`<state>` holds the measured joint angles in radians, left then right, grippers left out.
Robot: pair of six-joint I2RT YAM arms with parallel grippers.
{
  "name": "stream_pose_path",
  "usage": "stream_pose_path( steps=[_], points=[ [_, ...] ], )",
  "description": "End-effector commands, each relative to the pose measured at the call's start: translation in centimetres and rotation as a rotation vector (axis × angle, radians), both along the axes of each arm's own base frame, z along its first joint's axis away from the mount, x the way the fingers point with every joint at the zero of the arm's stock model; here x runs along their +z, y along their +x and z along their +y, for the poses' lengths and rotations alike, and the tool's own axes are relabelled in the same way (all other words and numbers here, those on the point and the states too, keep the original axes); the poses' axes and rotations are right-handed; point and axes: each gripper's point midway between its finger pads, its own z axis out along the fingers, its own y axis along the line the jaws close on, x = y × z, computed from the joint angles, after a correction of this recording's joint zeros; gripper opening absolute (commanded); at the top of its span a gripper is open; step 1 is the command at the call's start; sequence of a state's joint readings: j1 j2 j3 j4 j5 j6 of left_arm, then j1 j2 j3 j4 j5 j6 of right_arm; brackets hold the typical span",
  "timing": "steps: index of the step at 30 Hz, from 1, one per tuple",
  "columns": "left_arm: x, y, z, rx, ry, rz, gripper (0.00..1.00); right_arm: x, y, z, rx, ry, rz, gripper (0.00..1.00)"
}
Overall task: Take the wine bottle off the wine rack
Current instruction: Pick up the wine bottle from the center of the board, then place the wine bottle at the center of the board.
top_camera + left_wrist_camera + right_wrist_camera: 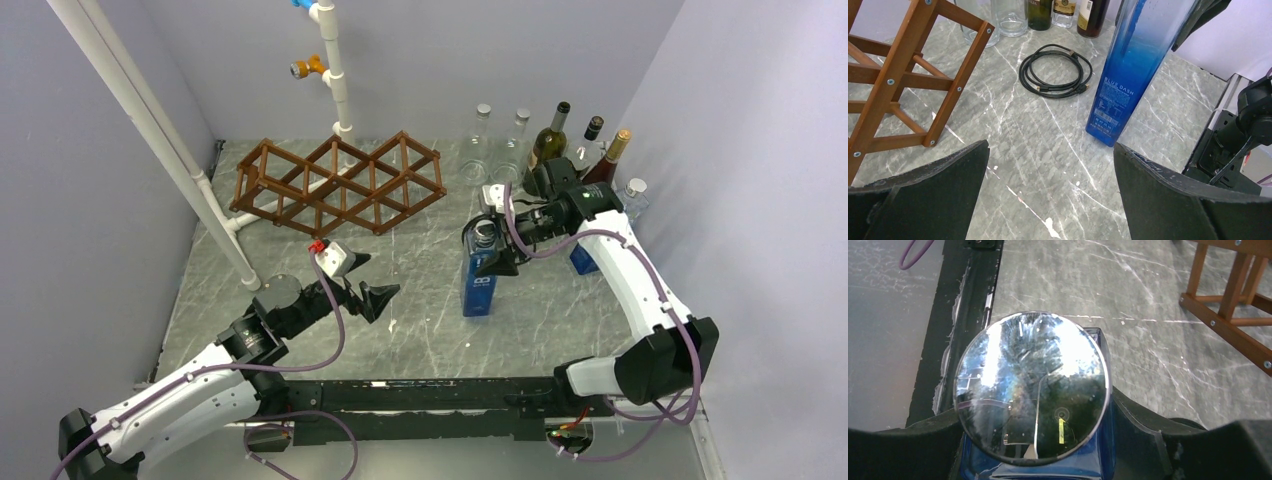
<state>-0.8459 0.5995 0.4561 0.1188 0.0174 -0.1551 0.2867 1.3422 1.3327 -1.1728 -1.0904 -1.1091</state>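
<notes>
The brown wooden wine rack (340,185) lies at the back of the table with its cells empty; parts of it show in the left wrist view (898,75) and the right wrist view (1233,315). A tall blue wine bottle (480,288) stands upright on the marble table to the rack's right front. My right gripper (490,245) is shut on its upper part, just under the shiny round cap (1030,385), with fingers on both sides. My left gripper (365,280) is open and empty, well above the table, facing the blue bottle (1128,75).
Several glass and dark wine bottles (548,140) stand at the back right corner. A coiled black cable (1055,70) lies behind the blue bottle. A white pipe (160,140) slants along the left wall. Grey walls close in on three sides.
</notes>
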Motion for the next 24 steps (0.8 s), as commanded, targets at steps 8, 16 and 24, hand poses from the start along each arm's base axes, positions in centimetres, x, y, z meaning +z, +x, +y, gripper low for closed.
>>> stream_pose_path(
  steps=[8, 16, 24],
  points=[
    [0.9, 0.7, 0.5, 0.053, -0.054, -0.024, 1.00, 6.7, 2.3, -0.7, -0.096, 0.142, -0.135, 0.00],
    [0.6, 0.9, 0.7, 0.066, -0.045, -0.018, 1.00, 8.2, 6.3, -2.4, -0.271, 0.126, -0.166, 0.00],
    [0.5, 1.0, 1.0, 0.081, -0.041, -0.020, 0.99, 9.3, 11.5, -5.0, -0.490, 0.116, -0.215, 0.00]
  ],
)
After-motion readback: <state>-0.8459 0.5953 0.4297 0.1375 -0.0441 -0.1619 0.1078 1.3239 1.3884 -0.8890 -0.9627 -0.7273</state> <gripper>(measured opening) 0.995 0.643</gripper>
